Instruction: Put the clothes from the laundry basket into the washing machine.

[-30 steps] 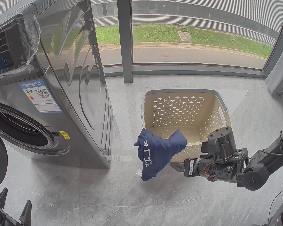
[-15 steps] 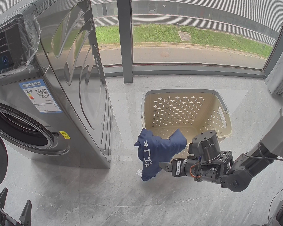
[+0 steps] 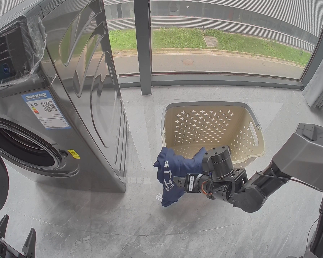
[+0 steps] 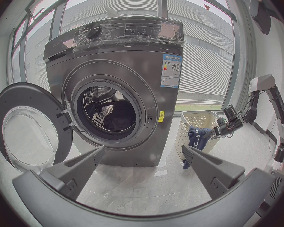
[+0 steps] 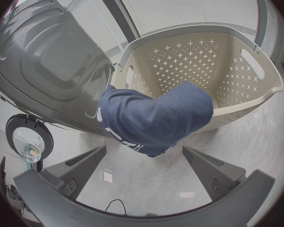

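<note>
One dark blue shirt [image 3: 176, 176] is seen in the head view, draped over the rim of the cream laundry basket [image 3: 209, 104] at the near corner that faces the washing machine [image 3: 79, 90]. Most of its cloth is hung down the outside of the basket wall, above the grey tiled floor [image 3: 132, 226]. The basket is stood on the floor to the right of the washing machine, in front of the window [image 3: 222, 29]. The right claw [image 3: 179, 181] is tilted downward just beside the hanging shirt, and whether it touches the cloth cannot be told. The left claw [image 3: 17, 233] is kept well above the floor at the near left, its fingers spread and nothing held.

From the left wrist view, the left claw [image 4: 142, 149] is shown spread wide and empty, pointed at the front of the washing machine [image 4: 116, 63]. The round door [image 4: 25, 123] is swung fully open, and dark cloth [image 4: 118, 119] is seen lying inside the drum. The basket [image 4: 198, 115], the shirt [image 4: 195, 136] and the right claw [image 4: 211, 133] are seen farther off.

From the right wrist view, the right claw [image 5: 142, 150] is shown spread, nothing pinched, with the shirt [image 5: 154, 117] hung from the basket [image 5: 211, 63] rim just ahead of its fingertips.
</note>
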{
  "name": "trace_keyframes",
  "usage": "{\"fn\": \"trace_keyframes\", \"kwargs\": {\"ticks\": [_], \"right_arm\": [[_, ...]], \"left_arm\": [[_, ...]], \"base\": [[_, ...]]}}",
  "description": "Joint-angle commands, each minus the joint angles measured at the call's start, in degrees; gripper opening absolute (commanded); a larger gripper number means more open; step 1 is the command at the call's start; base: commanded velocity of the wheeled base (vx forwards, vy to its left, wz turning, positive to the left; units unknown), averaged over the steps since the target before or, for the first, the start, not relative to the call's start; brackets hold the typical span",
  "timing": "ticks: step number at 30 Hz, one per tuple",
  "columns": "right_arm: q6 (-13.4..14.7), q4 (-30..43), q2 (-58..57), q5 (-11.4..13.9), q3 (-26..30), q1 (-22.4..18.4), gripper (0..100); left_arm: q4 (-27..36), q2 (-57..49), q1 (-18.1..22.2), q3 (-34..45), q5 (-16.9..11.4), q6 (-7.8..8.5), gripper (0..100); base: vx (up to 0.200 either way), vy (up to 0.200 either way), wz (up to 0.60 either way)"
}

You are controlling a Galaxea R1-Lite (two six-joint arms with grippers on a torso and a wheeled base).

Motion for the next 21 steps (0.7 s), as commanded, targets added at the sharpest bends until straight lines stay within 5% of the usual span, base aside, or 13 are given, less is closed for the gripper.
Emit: {"fn": "trace_keyframes", "kwargs": {"ticks": [1,21], "right_arm": [[0.1,-0.1,3.4,-0.2,-2.5,-0.7,100],[0.6,-3.0,9.7,-1.5,-10.5,-1.9,100]], "left_arm": [[0.0,-0.8,-0.1,0.8,0.0,-0.04,100],[0.1,-0.8,-0.1,0.8,0.0,-0.04,100]], "base": [[0.0,0.0,0.0],[0.0,0.0,0.0]]}}
